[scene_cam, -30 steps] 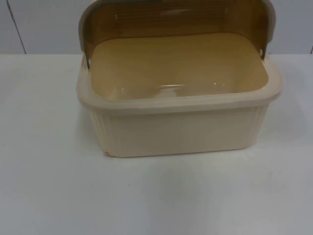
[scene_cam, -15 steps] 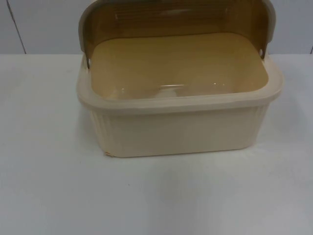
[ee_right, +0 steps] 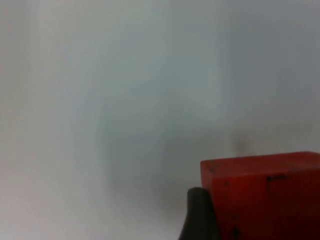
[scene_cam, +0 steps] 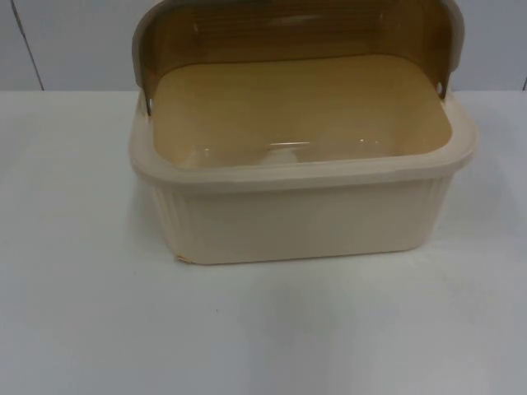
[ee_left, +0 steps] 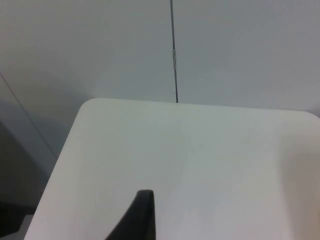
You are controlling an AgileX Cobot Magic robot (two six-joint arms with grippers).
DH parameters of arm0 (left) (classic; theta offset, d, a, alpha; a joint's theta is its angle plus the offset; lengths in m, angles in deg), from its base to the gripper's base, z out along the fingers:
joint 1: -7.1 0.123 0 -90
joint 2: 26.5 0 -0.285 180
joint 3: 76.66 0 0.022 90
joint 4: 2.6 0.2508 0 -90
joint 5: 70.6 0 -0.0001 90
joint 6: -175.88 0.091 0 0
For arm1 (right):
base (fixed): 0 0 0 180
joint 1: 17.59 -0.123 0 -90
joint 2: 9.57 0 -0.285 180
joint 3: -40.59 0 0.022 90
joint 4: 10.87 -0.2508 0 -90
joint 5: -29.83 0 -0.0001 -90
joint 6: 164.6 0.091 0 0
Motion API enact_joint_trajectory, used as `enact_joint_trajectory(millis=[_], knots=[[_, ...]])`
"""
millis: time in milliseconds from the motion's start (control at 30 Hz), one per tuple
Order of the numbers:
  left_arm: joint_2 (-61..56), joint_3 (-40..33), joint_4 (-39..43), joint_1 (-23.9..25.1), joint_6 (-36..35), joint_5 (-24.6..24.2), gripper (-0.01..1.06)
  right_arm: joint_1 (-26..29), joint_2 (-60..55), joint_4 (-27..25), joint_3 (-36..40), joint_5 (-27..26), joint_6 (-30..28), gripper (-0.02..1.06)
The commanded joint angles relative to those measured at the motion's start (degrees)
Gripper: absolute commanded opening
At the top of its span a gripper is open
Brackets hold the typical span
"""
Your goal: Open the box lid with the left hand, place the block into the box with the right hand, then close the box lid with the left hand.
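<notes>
**Cream box open at table centre, red block at right fingertip**

Sits in the middle of the top view: a cream plastic box (scene_cam: 300,218), rectangular with rounded corners, front wall finely ribbed in vertical flutes, broad smooth rim running all round. Inside smooth and glossy, tan, catching a pale highlight near the front wall. Hinged at the upper edge of the frame: a translucent amber-brown lid (scene_cam: 296,33), curved, swung up and back, cream-trimmed at its ends, pivoted by small pins at both sides of the rim.

Seen by the right wrist camera: a red block (ee_right: 262,195), matt, square-edged, with small dark marks on its face, touching the right gripper (ee_right: 200,212) at one black fingertip; whether truly clamped, cannot tell. Behind it, plain grey blur.

Seen by the left wrist camera: the left gripper (ee_left: 137,217), one black tapered fingertip over the smooth white table (ee_left: 200,165) near a rounded corner, nothing against it; jaw spread cannot be judged. Beyond, the grey partition wall (ee_left: 100,45) with a thin dark vertical seam.
</notes>
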Motion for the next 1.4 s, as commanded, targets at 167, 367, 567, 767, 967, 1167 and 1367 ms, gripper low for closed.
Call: enact_joint_trajectory(millis=[167,367,567,767,967,1167,1367], knots=[[-0.4,-0.1,0.3,0.2,-0.4,0.3,1.05,-0.1,15.8,-0.4,-4.8,-0.1,-0.5,0.00],[-0.4,-0.1,-1.6,0.2,-0.4,0.8,1.05,-0.1,23.7,-0.4,-16.9,7.8,-0.5,0.00],[-0.4,-0.1,-2.9,0.2,-0.4,0.8,1.05,-3.1,25.4,-0.7,-34.1,24.9,0.1,0.00],[-0.4,-0.1,-2.9,0.2,-0.4,0.7,1.05,-13.5,26.4,-0.7,-42.6,25.1,1.6,0.00],[-0.4,-0.1,-2.9,0.2,-0.4,0.5,1.05,-27.9,26.8,0.7,-42.8,21.9,1.6,0.00],[-0.4,-0.1,-2.9,0.2,-0.4,0.2,1.05,-40.4,26.7,3.0,-39.4,19.0,4.6,0.00],[-0.4,-0.1,-2.8,0.2,-0.4,0.1,1.05,-44.1,26.8,3.1,-27.6,12.2,7.1,0.00]])
